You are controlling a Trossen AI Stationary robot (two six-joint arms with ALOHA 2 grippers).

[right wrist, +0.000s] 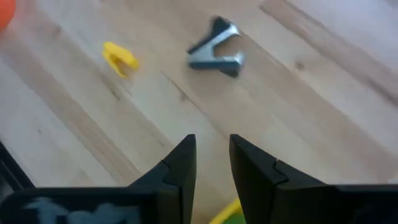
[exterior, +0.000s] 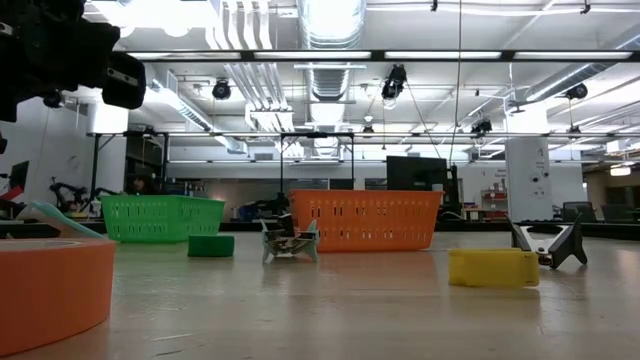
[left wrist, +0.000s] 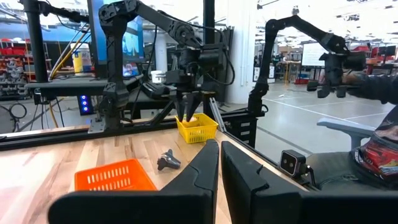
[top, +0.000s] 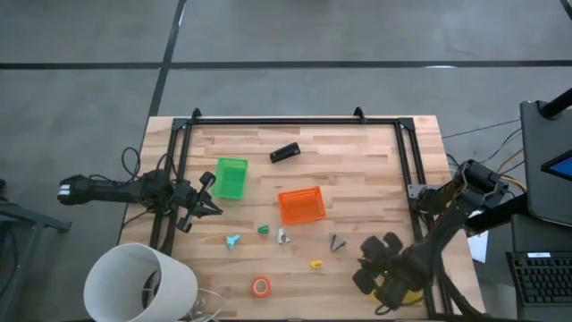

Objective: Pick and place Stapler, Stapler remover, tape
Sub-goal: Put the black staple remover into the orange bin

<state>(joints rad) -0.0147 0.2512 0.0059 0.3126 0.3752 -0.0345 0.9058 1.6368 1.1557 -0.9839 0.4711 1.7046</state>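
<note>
Right gripper [right wrist: 211, 163] above desk [top: 357, 161] near dark grey staple remover [right wrist: 216, 50], jaws slightly parted, empty; left gripper [left wrist: 219, 163] at desk's left edge, jaws nearly closed, empty; stapler [top: 284, 153] untouched

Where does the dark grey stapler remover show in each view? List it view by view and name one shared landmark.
High view: the stapler remover lies right of the table's centre, below and right of the orange bin.
Low view: far right, right of the bin.
Left wrist view: on bare wood, just beyond the bin.
Right wrist view: ahead of the fingers, near a yellow piece; no orange bin visible.
Landmark: the orange bin, in three views.
</note>
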